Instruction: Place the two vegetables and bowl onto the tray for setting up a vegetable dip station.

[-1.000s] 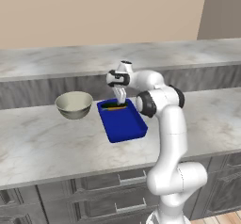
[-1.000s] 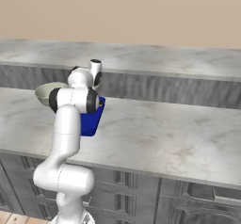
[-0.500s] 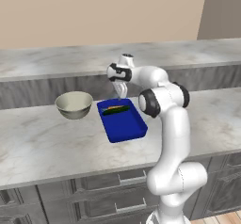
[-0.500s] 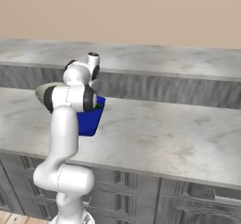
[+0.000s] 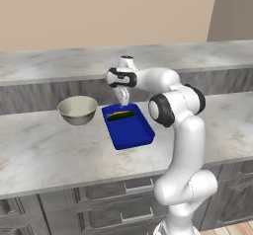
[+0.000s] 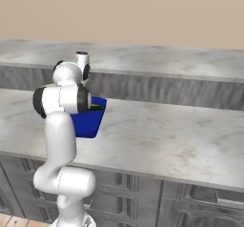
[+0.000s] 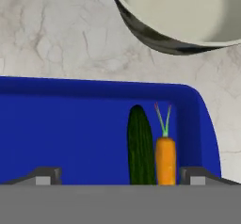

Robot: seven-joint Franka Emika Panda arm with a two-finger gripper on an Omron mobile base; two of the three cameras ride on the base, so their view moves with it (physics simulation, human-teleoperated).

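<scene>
Gripper (image 7: 120, 175) jaws wide apart, nothing between them; tips sit at either side of the hand view w/ both veg showing between. Looks like a release pose, hanging just above the tray's far end in the left base view.

Directly under jaws: cucumber (image 7: 140, 145) and carrot (image 7: 165, 156), side by side, touching or nearly so, both crosswise inside the tray (image 7: 70, 124). Carrot's on the side nearer the tray's end wall, green tip pointing away from the jaws toward the bowl. Packed tight against one end, so my read is that leaves most of the blue floor free for the bowl.

Beyond the tray rim, past the carrot's leafy tip: bowl (image 7: 179, 16), upright, on the counter (image 7: 56, 35), apart from tray, not on it yet. It sits just beside the tray in the left base view.

Count: 2 veg (1 carrot, 1 cucumber), both in tray. 1 bowl, off tray. 1 tray. So 2 of 3 items placed; bowl's the remaining move, jaws already wide enough to try its rim.
</scene>
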